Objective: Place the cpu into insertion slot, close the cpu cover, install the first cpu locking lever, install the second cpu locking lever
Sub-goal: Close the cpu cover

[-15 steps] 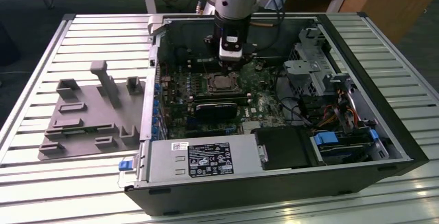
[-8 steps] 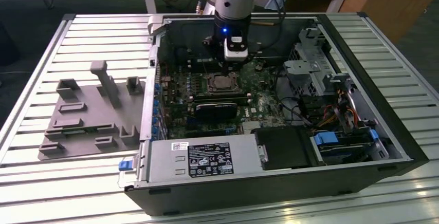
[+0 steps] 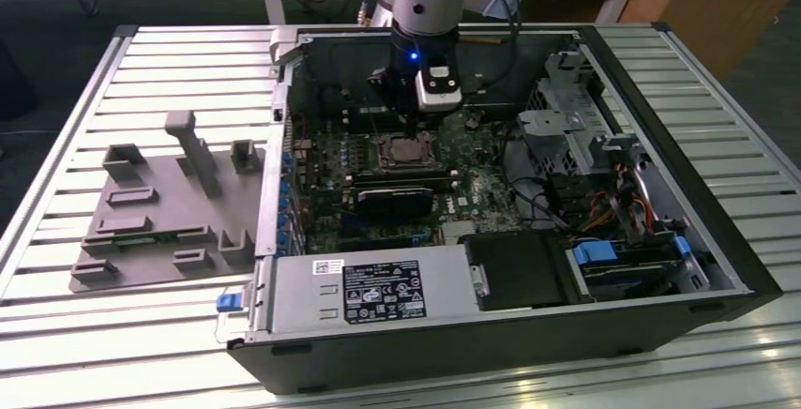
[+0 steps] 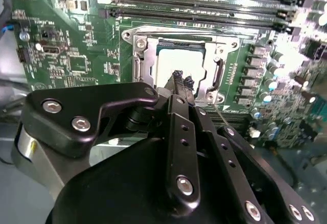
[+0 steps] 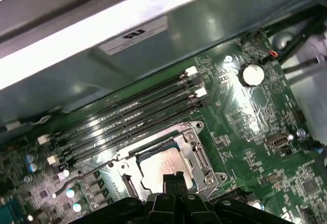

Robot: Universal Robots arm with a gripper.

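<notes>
Pincer (image 4: 182, 79) fingers are drawn together at their black tips, with nothing clamped between them in either wrist view. In the second wrist view the 2 tips hang over the near edge of the cpu (image 4: 171, 63); whether they touch its metal top cannot be told. In the first wrist view the pincer (image 5: 173, 179) sits at that same edge of the cpu (image 5: 161, 165).

The cpu lies flat inside the insertion slot (image 4: 179, 43), silver-grey top facing up. The cpu cover (image 4: 145, 66) lies down around the chip, and its square window frames the bright top; in the first wrist view the cpu cover (image 5: 193, 150) looks level with the board. A thin metal lever (image 5: 87, 175) runs out beside the socket, and whether it is latched cannot be told.

Long black memory slots (image 5: 127, 116) run parallel just beside the socket on the green motherboard (image 5: 255, 127), and a round coin battery (image 5: 252, 73) sits further off.

In the exterior view the arm reaches down into the open computer case (image 3: 375, 357), with the pincer (image 3: 414, 126) directly above the cpu (image 3: 403, 153). A black fan card (image 3: 394, 204) lies near the socket, toward the silver power supply (image 3: 363, 292). On the slatted table (image 3: 75, 353), at the exterior view's left of the case, rests a grey fixture tray (image 3: 163, 231).
</notes>
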